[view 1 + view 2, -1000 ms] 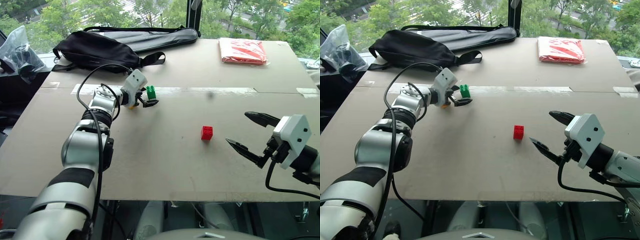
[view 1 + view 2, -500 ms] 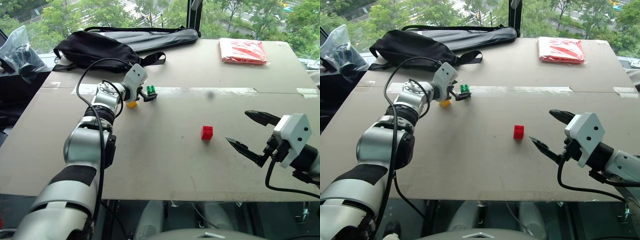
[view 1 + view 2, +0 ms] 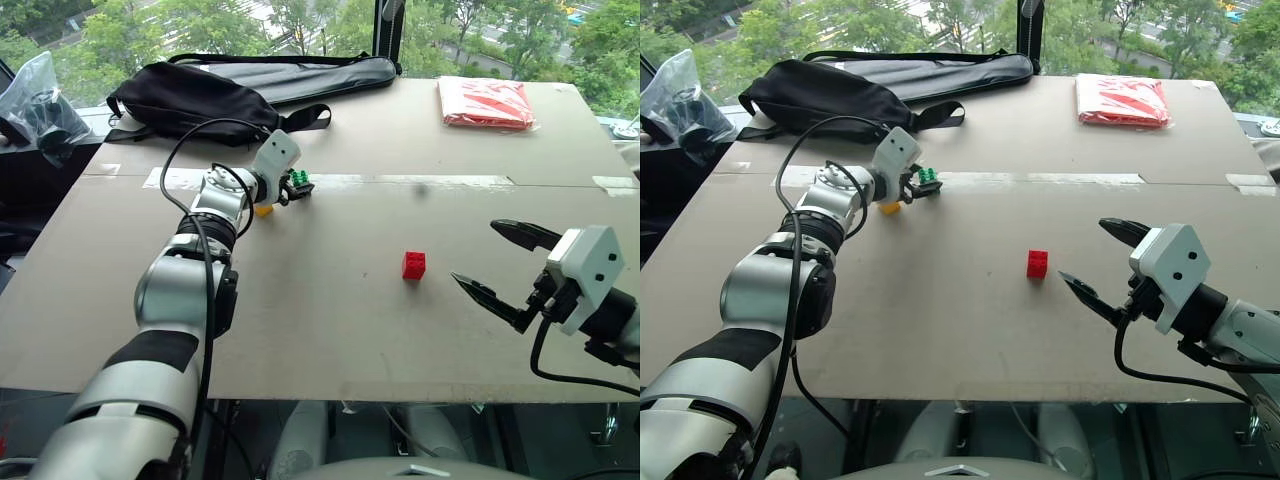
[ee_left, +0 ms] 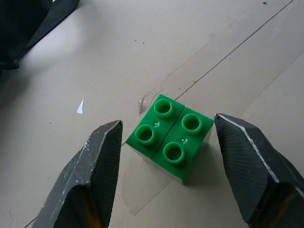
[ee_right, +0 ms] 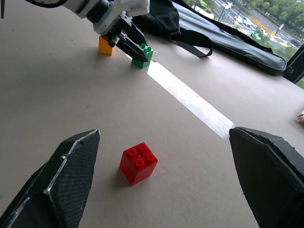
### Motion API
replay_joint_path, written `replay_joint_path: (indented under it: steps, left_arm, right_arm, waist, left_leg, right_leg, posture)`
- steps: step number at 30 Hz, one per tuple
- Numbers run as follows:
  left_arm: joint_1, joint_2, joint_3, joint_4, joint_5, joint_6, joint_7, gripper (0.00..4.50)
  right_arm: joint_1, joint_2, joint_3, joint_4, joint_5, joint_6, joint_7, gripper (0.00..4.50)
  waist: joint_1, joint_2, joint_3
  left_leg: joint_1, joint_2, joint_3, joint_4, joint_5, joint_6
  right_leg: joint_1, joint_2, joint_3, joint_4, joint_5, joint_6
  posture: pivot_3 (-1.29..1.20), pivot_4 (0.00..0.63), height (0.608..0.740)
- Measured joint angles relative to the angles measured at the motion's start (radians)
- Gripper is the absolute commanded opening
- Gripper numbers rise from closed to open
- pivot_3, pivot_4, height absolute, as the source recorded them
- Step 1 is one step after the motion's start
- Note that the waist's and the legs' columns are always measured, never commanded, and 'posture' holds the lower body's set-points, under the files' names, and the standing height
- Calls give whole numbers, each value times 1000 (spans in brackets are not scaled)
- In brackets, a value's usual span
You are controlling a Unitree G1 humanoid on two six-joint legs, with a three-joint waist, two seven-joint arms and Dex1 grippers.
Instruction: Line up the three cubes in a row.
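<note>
1. The yellow cube (image 3: 263,209) sits on the table (image 3: 330,330) on the far left, just beside the left gripper (image 4: 166,137). It looks like a small, light, hard plastic block.
2. The green cube (image 4: 169,137) sits next to it, by the strip of tape (image 3: 420,181). The left gripper has a finger on each side of it. The fingers are partly open, with a small gap on both sides, so they hold nothing yet.
3. The green cube looks smooth and could slip. The best place to take hold seems to be its two flat sides, low down, not the studs on top.
4. The red cube (image 3: 414,265) sits alone, well apart from the other two, nearer the right gripper (image 3: 495,267).
5. The right gripper hovers wide open and holds nothing.
6. Counting: three cubes, one yellow, one green, one red. Two grippers. One black bag (image 3: 190,98) and one red packet (image 3: 484,101) lie at the far edge.
</note>
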Motion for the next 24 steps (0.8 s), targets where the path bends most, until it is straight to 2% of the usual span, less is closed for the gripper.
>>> replay_joint_path:
  steps: [10,19,24]
  left_arm:
    - [0,8,38,0,-7,40,-72,3252]
    - [0,19,40,0,-5,41,-55,3252]
    - [0,18,67,0,-20,77,-161,3252]
  right_arm:
    - [0,-11,0,-1,3,0,-9,4500]
    - [-15,-12,14,1,3,0,-8,4500]
    - [-16,-13,14,1,1,0,-8,4500]
  waist:
    - [-1,0,0]
    - [0,0,0]
    - [-1,0,0]
  left_leg:
    - [0,0,0,1,0,0]
    - [0,0,-1,4,0,0]
    - [0,0,-1,5,0,0]
  right_leg:
    - [0,0,0,4,0,0]
    - [0,0,-1,5,0,0]
    - [0,0,-1,5,0,0]
  posture:
    - [0,150,740]
    - [0,150,740]
    - [0,150,740]
